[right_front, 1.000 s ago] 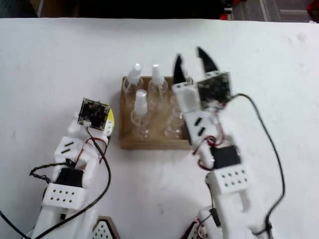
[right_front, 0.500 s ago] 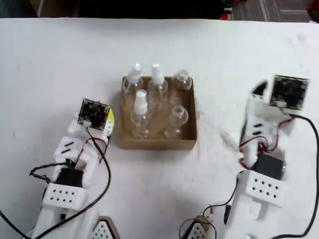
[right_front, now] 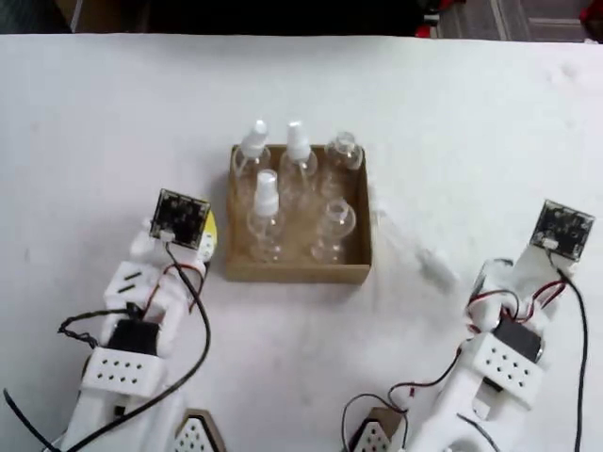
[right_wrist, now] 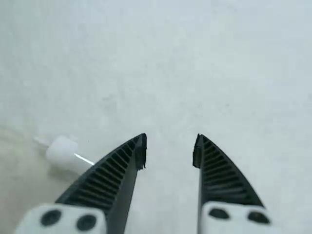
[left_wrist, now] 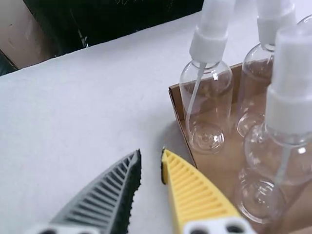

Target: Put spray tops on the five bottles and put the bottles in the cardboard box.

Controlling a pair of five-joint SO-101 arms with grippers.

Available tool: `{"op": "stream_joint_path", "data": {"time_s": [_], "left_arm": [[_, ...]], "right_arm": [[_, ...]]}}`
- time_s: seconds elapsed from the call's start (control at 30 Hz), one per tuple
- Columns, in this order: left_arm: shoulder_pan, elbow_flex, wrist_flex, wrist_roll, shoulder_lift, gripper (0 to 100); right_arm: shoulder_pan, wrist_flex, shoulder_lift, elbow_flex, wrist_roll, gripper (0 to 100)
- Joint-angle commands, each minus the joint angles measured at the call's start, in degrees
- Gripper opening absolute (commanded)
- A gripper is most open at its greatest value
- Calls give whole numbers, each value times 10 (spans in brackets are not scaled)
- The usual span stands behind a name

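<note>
- Cardboard box point(right_front: 297, 274) stands at the middle of the high view on the white counter point(right_front: 113, 104), with all five bottles upright inside it.
- Three bottles carry white spray tops: the back-left bottle point(right_front: 252, 155), the back-middle bottle point(right_front: 299, 151) and the front-left bottle point(right_front: 266, 212).
- Two have bare necks: the back-right bottle point(right_front: 345, 155) and the front-right bottle point(right_front: 334, 226).
- A loose spray top point(right_front: 435, 266) lies on its side on the counter to the right of the box, between the box and the right arm point(right_front: 513, 339).
- The left arm point(right_front: 132, 311) is at the lower left of the high view. The left gripper point(left_wrist: 151, 163) has its grey and yellow fingers a narrow gap apart with nothing between them, just beside the box's outer left wall.
- The right gripper point(right_wrist: 169, 148) has its black fingers spread well apart and holds nothing. It is over bare counter, with the loose spray top close beside one finger; whether they touch cannot be told.
</note>
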Motion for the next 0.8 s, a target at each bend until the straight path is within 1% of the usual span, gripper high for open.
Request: {"op": "stream_joint_path", "data": {"time_s": [0.0, 0.07, 0.2, 0.33, 0.6, 0.7, 0.77], "left_arm": [[-5, -5, -15, -5, 2, 68], [-18, -6, -15, -2, 1, 68], [-36, -4, -36, 0, 1, 68], [-36, -2, -40, 0, 1, 68], [-35, -1, -40, 0, 1, 68], [-35, -1, -42, 0, 1, 68], [-35, -1, -42, 0, 1, 68]], "right_arm": [[-38, -10, 1, 36, -5, 138], [-39, -22, -5, 41, -5, 138], [-29, -7, -23, 45, -5, 138], [-32, -11, -51, 63, -5, 138], [-86, -2, -129, 107, 1, 141], [-103, 23, -147, 102, 7, 141], [-134, 63, -151, 79, 31, 141]]}}
